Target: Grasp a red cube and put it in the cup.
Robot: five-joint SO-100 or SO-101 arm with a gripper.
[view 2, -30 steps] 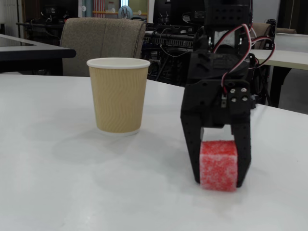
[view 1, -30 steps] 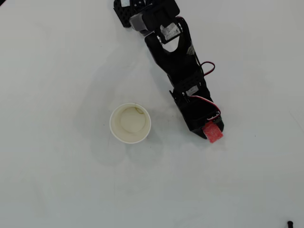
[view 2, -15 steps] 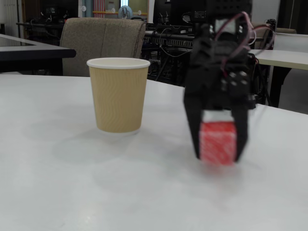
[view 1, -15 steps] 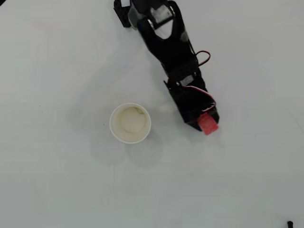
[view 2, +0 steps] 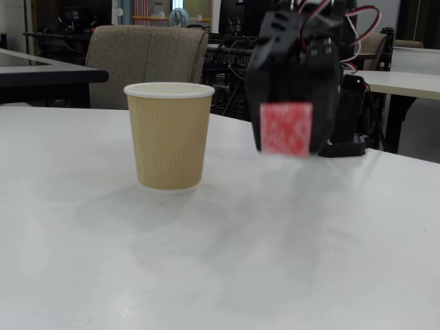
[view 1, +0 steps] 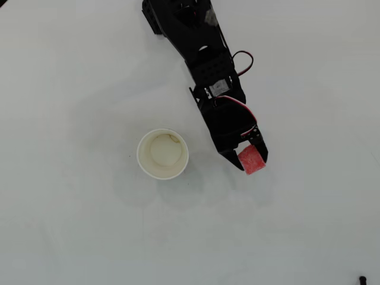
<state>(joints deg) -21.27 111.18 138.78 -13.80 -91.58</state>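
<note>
The cup stands upright on the white bench, open and with nothing inside in the overhead view; in the fixed view its tan ribbed wall sits left of my arm. To its right, my fingers are clamped on the red cube. The fixed view shows the red cube held clear of the bench, near cup-rim height, apart from the cup.

white table, beige chair, cluttered desks
</note>
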